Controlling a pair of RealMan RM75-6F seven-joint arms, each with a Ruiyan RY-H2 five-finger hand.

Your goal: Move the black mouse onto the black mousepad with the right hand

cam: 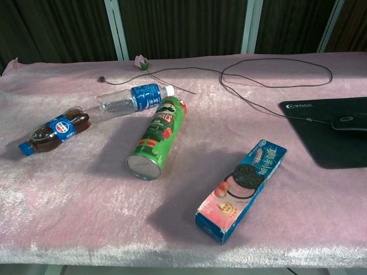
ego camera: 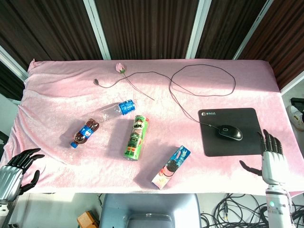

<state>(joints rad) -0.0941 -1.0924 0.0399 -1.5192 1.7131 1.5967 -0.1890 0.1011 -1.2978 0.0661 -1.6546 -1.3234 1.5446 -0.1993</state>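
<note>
Right hand [ego camera: 272, 159]: fingers spread, holding nothing, at the lower right of the head view, over the table's [ego camera: 57, 114] right side and apart from the mousepad; not seen in the chest view.

Left hand [ego camera: 14, 168]: fingers loosely apart, holding nothing, lower left corner of the head view, off the table.

Black mouse [ego camera: 230, 132]: resting on the black mousepad [ego camera: 216, 142], right of centre in the head view; its cable [ego camera: 204, 78] loops toward the upper middle of the frame. In the chest view the mouse sits at the right edge, on the pad.

Other items: green crisp can [ego camera: 135, 137], on its side at centre; cola bottle [ego camera: 85, 132] and clear water bottle [ego camera: 116, 109], centre left; biscuit box [ego camera: 172, 166], lower centre; pink flower [ego camera: 120, 68], top.

Judgement: I take the placement as done. What I have left is a clean retreat. I would keep the right hand open and low-risk, draw it away from the pad, and avoid brushing the mouse or snagging the cable.
</note>
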